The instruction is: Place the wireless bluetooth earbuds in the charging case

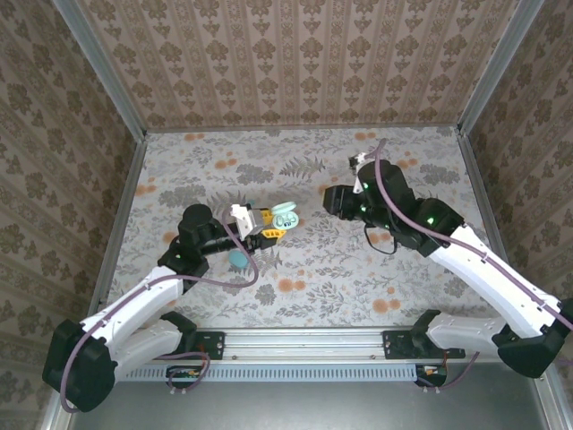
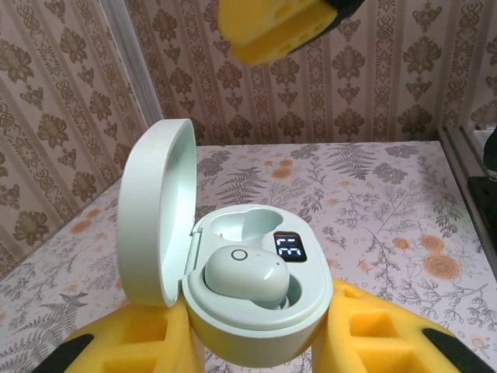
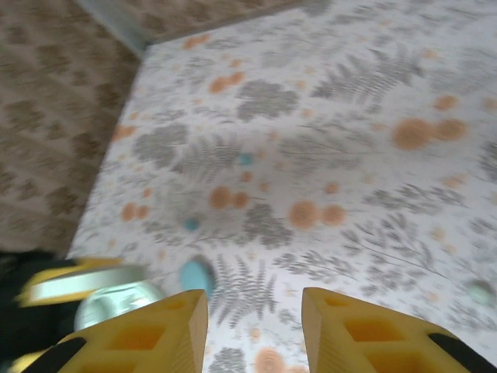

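My left gripper [image 2: 260, 342] is shut on the pale mint charging case [image 2: 256, 311], its yellow fingers [image 2: 373, 334] on either side. The lid [image 2: 155, 217] stands open to the left and the small display [image 2: 290, 247] is lit. One mint earbud [image 2: 245, 273] sits in the near socket; the far socket [image 2: 241, 225] is empty. A flat teal oval piece lies on the table just in front of the left gripper [image 1: 264, 224]. My right gripper [image 1: 333, 199] hangs to the right of the case [image 1: 286, 215], open and empty [image 3: 255, 326].
A floral cloth [image 1: 313, 269] covers the table, with patterned walls on three sides and metal corner posts [image 1: 103, 67]. A yellow finger of my right gripper hangs at the top of the left wrist view, above the case. The right wrist view is blurred.
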`<action>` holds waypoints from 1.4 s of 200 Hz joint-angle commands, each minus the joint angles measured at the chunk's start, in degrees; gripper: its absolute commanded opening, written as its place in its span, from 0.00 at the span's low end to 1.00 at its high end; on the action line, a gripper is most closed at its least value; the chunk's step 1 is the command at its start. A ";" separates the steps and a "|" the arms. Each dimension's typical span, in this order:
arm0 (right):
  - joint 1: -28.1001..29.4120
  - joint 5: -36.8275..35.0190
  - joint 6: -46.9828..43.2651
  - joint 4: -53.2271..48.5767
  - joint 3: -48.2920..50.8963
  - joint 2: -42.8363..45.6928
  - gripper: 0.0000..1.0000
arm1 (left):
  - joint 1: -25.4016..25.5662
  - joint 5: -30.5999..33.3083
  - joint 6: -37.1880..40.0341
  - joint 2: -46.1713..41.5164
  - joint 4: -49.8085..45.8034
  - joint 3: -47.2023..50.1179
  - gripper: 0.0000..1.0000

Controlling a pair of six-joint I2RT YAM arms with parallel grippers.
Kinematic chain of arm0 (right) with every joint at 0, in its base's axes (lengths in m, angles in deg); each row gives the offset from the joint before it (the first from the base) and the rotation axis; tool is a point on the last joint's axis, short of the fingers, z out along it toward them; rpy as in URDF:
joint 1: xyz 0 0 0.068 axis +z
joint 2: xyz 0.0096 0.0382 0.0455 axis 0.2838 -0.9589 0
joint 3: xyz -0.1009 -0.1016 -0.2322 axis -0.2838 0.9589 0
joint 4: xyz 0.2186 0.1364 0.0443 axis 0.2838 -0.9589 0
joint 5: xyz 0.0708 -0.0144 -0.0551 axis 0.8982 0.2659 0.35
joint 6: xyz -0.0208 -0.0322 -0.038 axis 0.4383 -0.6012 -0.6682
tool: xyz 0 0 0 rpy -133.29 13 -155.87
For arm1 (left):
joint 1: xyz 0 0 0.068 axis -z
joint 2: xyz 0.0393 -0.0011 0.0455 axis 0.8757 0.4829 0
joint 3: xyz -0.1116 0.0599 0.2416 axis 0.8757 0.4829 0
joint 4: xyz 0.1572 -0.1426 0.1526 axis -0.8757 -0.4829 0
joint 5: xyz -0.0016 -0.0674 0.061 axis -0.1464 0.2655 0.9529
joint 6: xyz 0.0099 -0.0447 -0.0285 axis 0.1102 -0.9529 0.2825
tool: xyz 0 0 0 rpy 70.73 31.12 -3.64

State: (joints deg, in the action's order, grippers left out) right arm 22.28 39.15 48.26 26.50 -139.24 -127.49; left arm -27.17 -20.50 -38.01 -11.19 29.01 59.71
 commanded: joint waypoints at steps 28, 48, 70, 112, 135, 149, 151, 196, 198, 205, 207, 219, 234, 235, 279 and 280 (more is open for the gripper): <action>-7.59 3.77 1.48 -8.97 5.78 -2.25 0.38 | 0.45 1.50 4.22 0.33 0.45 -0.56 0.05; -10.64 5.89 1.96 -8.39 9.11 -3.43 0.38 | 0.43 2.32 4.88 0.22 0.23 -0.39 0.05; -13.83 7.98 2.45 -7.42 12.67 -4.73 0.38 | 0.50 3.49 5.53 0.17 -0.59 -0.41 0.05; -18.87 7.55 2.38 -7.24 18.32 -6.83 0.35 | 0.41 3.86 5.53 1.00 -1.91 -0.40 0.05; -21.57 5.43 2.20 -5.86 22.59 -6.58 0.34 | 0.41 3.36 5.15 1.62 -1.85 -0.48 0.05; -23.18 6.01 1.54 -4.81 24.22 -7.05 0.33 | 0.41 3.24 4.98 2.04 -1.79 -0.48 0.05; -23.35 6.06 1.43 -4.65 24.29 -7.12 0.33 | 0.41 3.24 5.03 2.05 -1.77 -0.48 0.05; -22.11 7.90 -2.80 1.80 21.30 -12.81 0.31 | 0.39 2.72 4.56 3.55 -0.88 -0.57 0.05; -21.90 8.07 -3.30 2.08 20.99 -13.25 0.31 | 0.40 2.67 4.57 3.62 -0.77 -0.57 0.05; -21.48 8.83 -4.81 2.84 19.79 -15.60 0.31 | 0.41 2.67 4.44 3.73 -0.68 -0.57 0.05; -21.23 9.16 -5.43 3.11 19.25 -16.50 0.31 | 0.41 2.63 4.41 3.73 -0.68 -0.57 0.05; -21.01 10.03 -7.55 3.24 17.03 -19.68 0.31 | 0.41 2.71 4.34 3.73 -0.73 -0.57 0.04; -21.04 10.44 -10.18 3.06 14.01 -23.91 0.31 | 0.41 2.67 4.21 3.64 -0.85 -0.48 0.05; -21.03 10.48 -10.33 3.07 13.81 -24.23 0.31 | 0.37 2.69 4.19 3.64 -0.85 -0.48 0.05; -22.09 13.18 -15.48 3.97 7.64 -34.91 0.29 | 0.41 2.92 3.80 2.72 -1.75 -0.48 0.05; -22.12 13.26 -15.57 3.96 7.55 -35.09 0.29 | 0.41 2.95 3.81 2.65 -1.83 -0.48 0.05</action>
State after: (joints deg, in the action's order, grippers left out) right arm 0.94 49.71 37.33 30.13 -128.75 -158.38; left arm -27.02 -16.80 -34.03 -7.45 27.89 59.69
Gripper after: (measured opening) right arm 0.291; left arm 0.315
